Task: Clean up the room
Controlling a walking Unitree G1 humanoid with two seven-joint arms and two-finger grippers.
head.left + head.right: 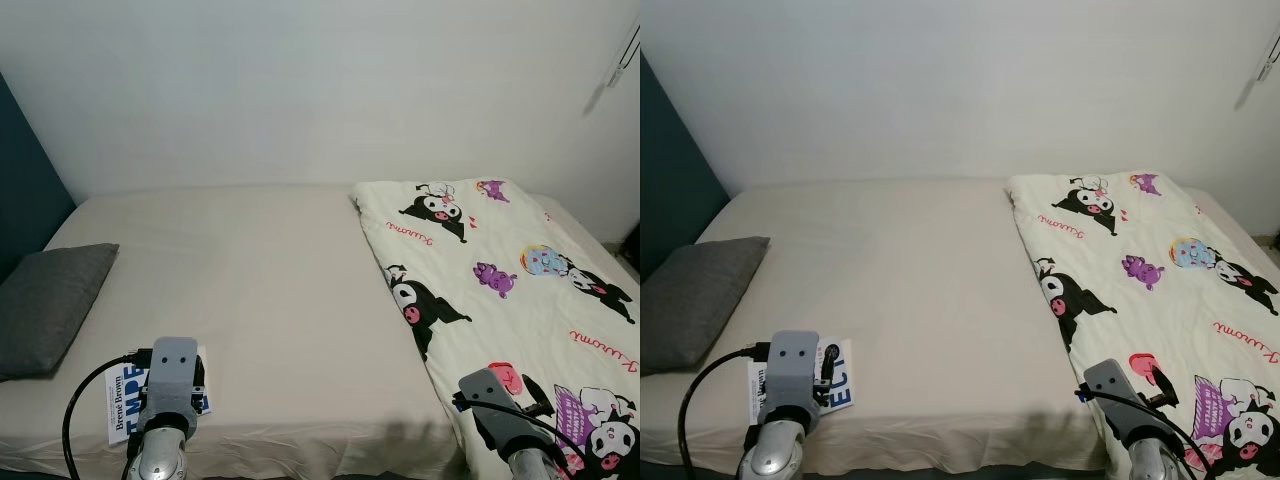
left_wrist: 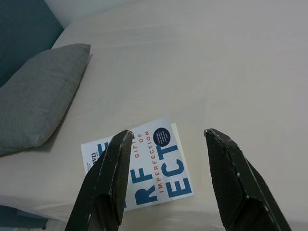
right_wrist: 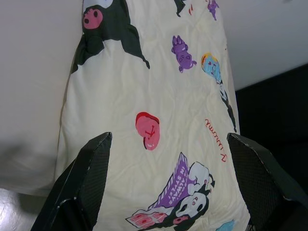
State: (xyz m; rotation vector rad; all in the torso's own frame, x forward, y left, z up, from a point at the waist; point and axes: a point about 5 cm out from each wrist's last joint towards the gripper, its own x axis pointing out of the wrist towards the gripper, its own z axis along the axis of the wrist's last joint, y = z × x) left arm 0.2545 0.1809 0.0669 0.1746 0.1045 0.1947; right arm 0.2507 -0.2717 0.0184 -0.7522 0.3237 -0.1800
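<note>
Beige bed (image 1: 260, 290) against white wall (image 1: 300, 90).

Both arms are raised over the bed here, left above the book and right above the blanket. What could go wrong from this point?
The book lies flat on the sheet near the bed's front edge; the open left gripper may struggle to get a finger under it, or nudge it off.

The right gripper hangs open over the cartoon blanket; a pinch there would likely bunch the fabric rather than straighten it.

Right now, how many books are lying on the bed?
1. A white paperback book with blue lettering lies near the bed's front edge, beside the grey fabric pillow, under the open left pincer. Others could be hidden beneath the cartoon-print blanket.
</note>
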